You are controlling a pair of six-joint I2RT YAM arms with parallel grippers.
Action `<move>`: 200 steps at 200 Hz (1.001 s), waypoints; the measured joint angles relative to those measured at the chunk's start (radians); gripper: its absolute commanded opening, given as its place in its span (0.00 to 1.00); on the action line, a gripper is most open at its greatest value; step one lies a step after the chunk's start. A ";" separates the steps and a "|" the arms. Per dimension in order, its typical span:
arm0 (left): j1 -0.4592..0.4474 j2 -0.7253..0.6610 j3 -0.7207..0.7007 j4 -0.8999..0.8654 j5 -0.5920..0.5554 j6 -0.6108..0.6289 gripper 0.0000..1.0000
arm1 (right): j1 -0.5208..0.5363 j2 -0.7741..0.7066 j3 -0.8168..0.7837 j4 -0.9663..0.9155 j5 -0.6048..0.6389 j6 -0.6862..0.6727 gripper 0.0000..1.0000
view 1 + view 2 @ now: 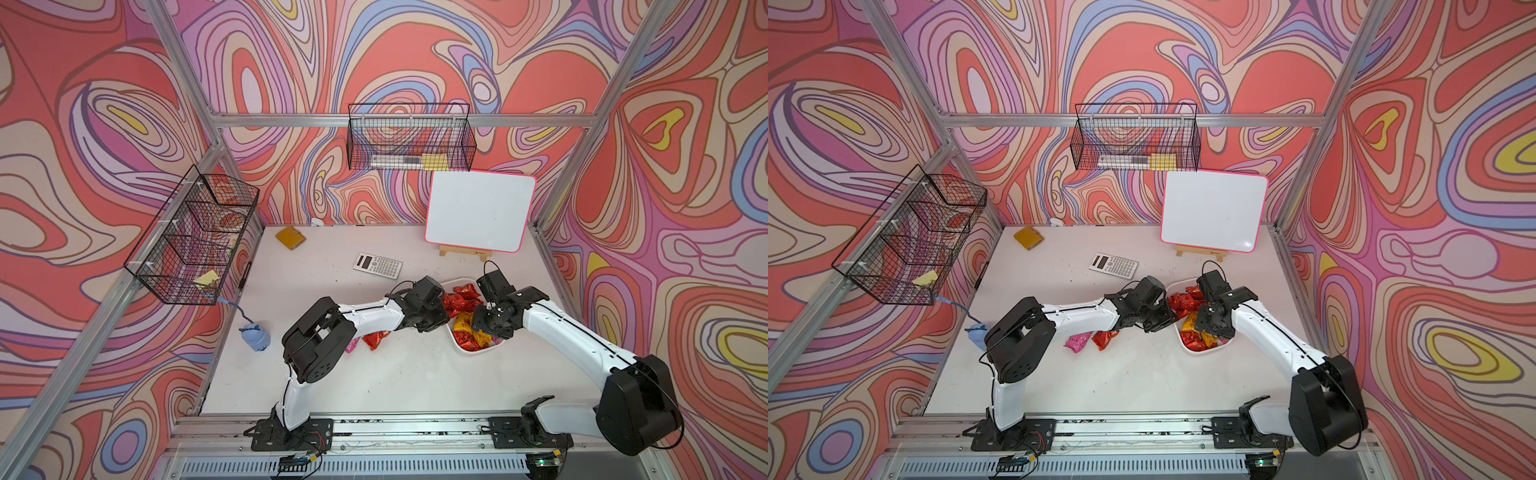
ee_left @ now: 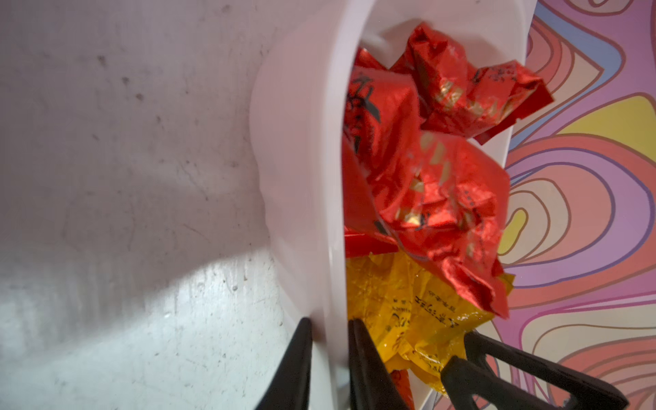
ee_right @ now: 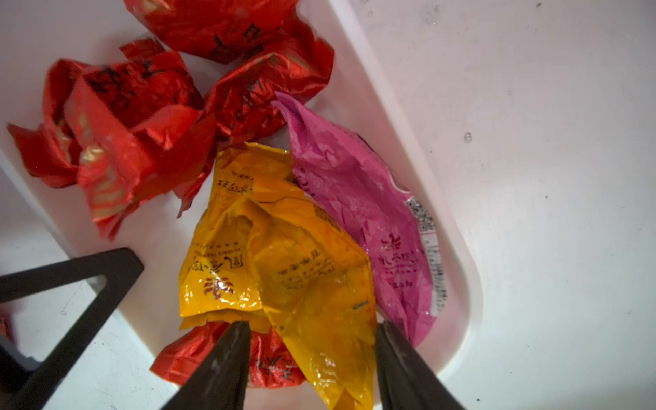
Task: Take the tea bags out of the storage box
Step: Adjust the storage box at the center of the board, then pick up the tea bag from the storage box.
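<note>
Both arms angled inward, left pincer (image 2: pixel 330 321) clamped on storage box (image 2: pixel 294 142) wall, right pincer (image 3: pixel 312 326) spread, pointing down

In both top views, the stereo head is looking steeply down from high above the near edge of the flat white desk (image 1: pixel 415 374). It is facing the swirl-patterned back wall (image 1: pixel 374 62) and taking in the whole cell from afar. The two views are sharing almost everything, one lying slightly sideways of its twin.

The left wrist camera is sitting just behind the left claw (image 2: pixel 331 321), peering at very close range along the rim of the shallow white plastic tub (image 2: pixel 301 177). The right wrist camera is looking down past the right claw (image 3: pixel 313 323) into that tub, equally near. Both wrist views are sharing the crinkled red and yellow foil sachets (image 2: pixel 426 184).
</note>
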 measured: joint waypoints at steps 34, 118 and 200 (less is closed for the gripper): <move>0.001 0.039 0.115 -0.113 -0.041 0.091 0.13 | 0.000 0.005 -0.018 0.003 0.003 -0.001 0.52; 0.008 0.039 0.175 -0.204 -0.091 0.167 0.29 | 0.000 0.003 -0.041 0.039 -0.011 -0.014 0.21; 0.012 -0.180 0.111 -0.159 -0.142 0.167 0.38 | -0.001 -0.064 -0.040 0.004 -0.018 -0.043 0.00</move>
